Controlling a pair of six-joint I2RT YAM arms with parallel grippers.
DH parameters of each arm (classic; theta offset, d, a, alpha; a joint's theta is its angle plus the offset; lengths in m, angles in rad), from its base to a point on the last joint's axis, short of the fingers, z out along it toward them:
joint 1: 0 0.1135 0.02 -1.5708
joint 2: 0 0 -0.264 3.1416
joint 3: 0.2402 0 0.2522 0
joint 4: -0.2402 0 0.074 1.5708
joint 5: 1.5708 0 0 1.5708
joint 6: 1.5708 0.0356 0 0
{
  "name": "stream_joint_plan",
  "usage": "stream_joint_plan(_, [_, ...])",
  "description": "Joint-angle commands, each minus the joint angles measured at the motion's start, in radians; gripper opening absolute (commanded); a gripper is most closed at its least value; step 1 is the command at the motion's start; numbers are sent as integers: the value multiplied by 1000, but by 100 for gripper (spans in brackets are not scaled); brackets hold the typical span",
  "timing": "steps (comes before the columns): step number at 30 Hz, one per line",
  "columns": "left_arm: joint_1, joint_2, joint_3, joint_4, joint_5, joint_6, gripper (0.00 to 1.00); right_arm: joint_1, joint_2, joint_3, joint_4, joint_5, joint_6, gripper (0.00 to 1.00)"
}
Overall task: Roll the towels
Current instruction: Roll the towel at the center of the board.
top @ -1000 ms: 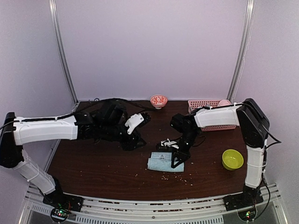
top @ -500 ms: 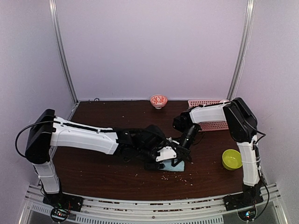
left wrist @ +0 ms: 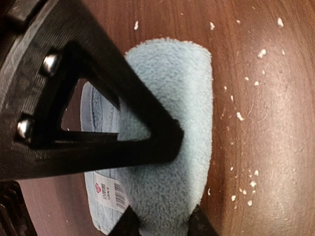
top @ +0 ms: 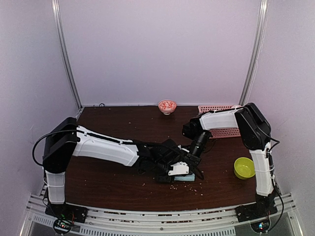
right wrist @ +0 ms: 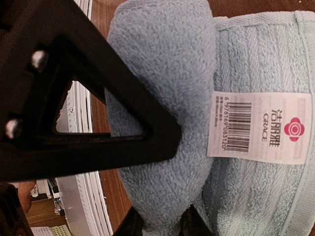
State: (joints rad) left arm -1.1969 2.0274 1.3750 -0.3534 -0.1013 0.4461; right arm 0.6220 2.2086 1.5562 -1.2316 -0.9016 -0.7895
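Note:
A plain light-blue towel [top: 186,179] lies partly rolled on the dark wooden table [top: 108,182], right of centre. In the left wrist view the thick roll [left wrist: 172,123] runs between the fingertips of my left gripper [left wrist: 162,223], which press on both of its sides. The flat tail with a white barcode label [left wrist: 109,192] lies beside the roll. My right gripper [right wrist: 160,223] pinches the same roll [right wrist: 162,73] from the other end, next to the flat layer and its label [right wrist: 261,128]. From above, the left gripper [top: 177,172] and the right gripper [top: 193,169] meet over the towel.
A pink lattice basket [top: 221,120] stands at the back right, behind the right arm. A lime-green bowl [top: 244,167] sits at the right. A small red-and-white bowl [top: 167,105] is at the back edge. Pale crumbs [left wrist: 248,184] dot the wood.
My left arm has moved down and a little across to the towel, and its jaws have narrowed onto the roll. The right gripper has stayed on the towel.

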Motion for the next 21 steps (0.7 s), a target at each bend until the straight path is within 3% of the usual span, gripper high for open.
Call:
stream_joint_plan(1, [1,48,30,-54,48,-44,20,1,-6,11,-55,107,-39,27])
stream_joint_plan(5, [-5,28,5,-101,51,-90,13,-14,-93,50,-117,84,-60,42])
stream_joint_plan(14, [-15,-44,-14,-243,91,-215,4,-25,-166,14,83,211,174,42])
stream_joint_plan(21, [-14,12,91,-419,298,-367,2,-64,-205,180,128,303,285,39])
